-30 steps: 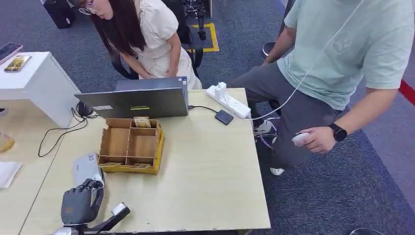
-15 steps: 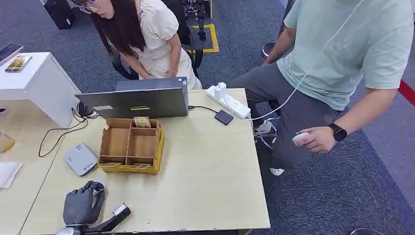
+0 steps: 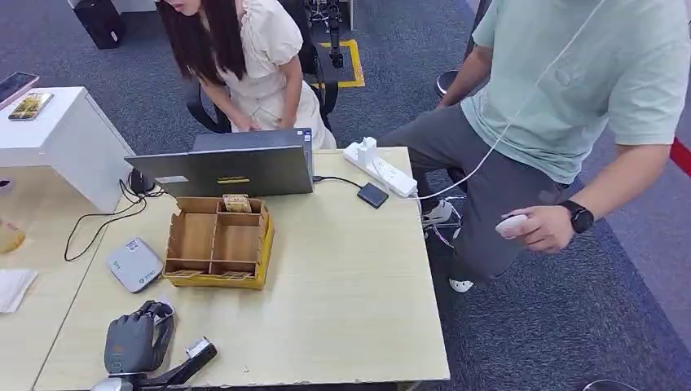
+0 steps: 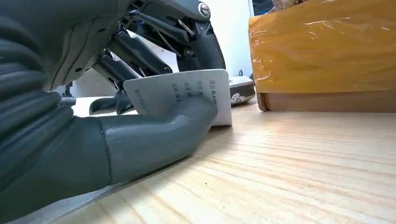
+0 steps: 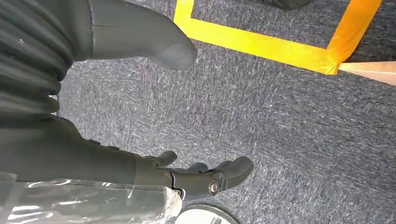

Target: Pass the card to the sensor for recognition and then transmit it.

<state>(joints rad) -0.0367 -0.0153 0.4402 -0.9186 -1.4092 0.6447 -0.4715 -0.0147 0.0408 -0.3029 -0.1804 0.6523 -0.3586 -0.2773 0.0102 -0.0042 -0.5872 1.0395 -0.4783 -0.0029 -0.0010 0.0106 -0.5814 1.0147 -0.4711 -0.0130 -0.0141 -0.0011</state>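
Sensor (image 3: 134,264) lies left of the divided box (image 3: 217,242) — laptop (image 3: 224,167) behind, all on the table (image 3: 350,285).

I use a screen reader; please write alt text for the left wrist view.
Close to a pale wooden table, the robot's left hand pinches a white printed card between thumb and fingers. Beyond it stand a cardboard organiser box with yellow tape on its side and a small grey-white sensor.
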